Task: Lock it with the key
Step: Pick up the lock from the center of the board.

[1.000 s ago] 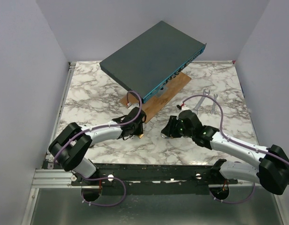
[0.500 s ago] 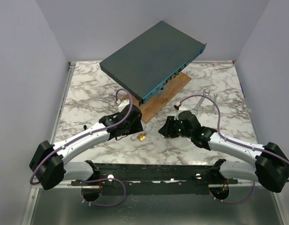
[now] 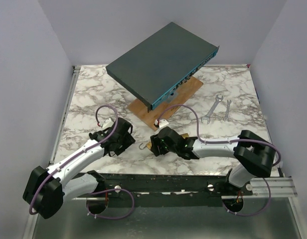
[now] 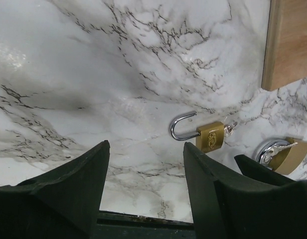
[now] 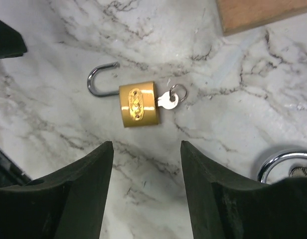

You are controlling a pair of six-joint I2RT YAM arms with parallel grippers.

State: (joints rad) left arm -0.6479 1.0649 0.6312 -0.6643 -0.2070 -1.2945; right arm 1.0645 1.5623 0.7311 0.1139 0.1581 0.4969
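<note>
lying flat on the marble table (image 3: 93,99), toward 6 o'clock of its top in the overhead view, is a small brass padlock (image 5: 137,103). its shackle (image 5: 99,77) is swung open, with one leg free of the body, and points to 9 o'clock in the right wrist view. a key (image 5: 168,101) sits in the keyhole on the 3 o'clock side of the body, and a small ring (image 5: 178,92) passes through the key's head.

left pincer (image 4: 146,154): fingers spread, nothing between them, positioned at 9 o'clock of the padlock in the overhead view and apart from it.

right pincer (image 5: 147,149): fingers spread, nothing held, directly over the padlock area, with the lock lying just beyond its fingertips.

a second brass padlock (image 4: 289,152) lies near the first, at its 3 o'clock in the left wrist view. it carries a key of its own and is partly hidden.

a wooden board (image 3: 187,90) lies at 12 o'clock of the padlocks, and a flat dark grey-blue box (image 3: 161,59) rests on it. two spanners (image 3: 211,109) lie side by side at 3 o'clock of the table.
</note>
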